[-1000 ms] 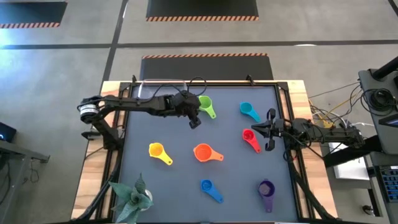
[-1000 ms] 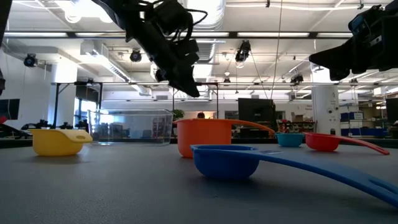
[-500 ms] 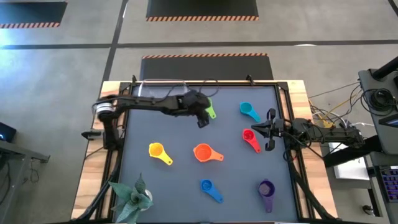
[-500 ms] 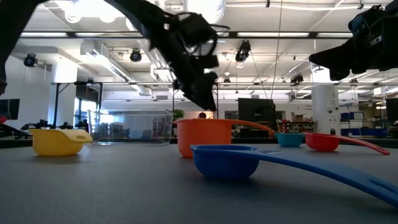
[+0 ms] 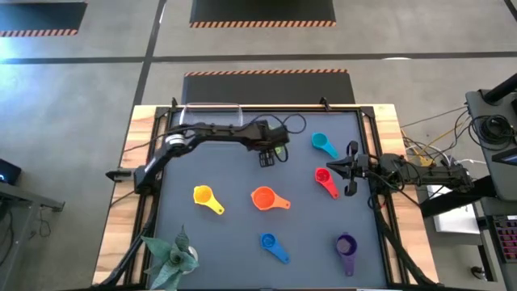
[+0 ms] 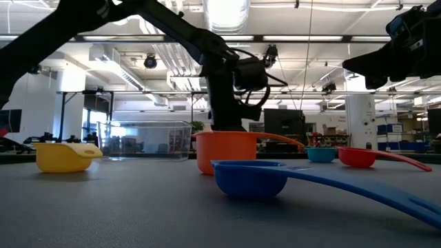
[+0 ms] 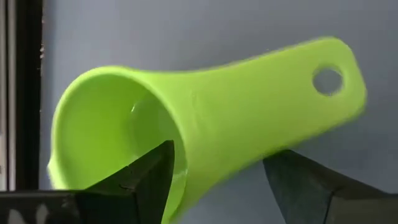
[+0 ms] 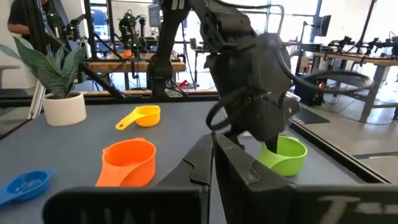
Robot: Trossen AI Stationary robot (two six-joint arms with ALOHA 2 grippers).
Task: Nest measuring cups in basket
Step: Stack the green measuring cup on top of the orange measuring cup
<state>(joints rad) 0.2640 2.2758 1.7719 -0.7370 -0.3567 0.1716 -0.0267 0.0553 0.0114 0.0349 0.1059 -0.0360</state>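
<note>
**One green cup between my open fingers**

Seven cups sit loose; the green cup [image 7: 205, 118] lies far-centre, light, stiff, slick plastic, best pinched by the handle. My left gripper [image 5: 268, 153] straddles it, jaws apart. Both the low and high views show the basket [image 6: 145, 140]. My right gripper [image 5: 350, 170] waits closed, right.

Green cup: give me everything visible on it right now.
The green cup is lime, glossy plastic by its look: a round bowl and a flat handle with a hanging hole at its end. It rests on the dark table near the far edge. The open left hand straddles it; contact can't be confirmed.
</note>
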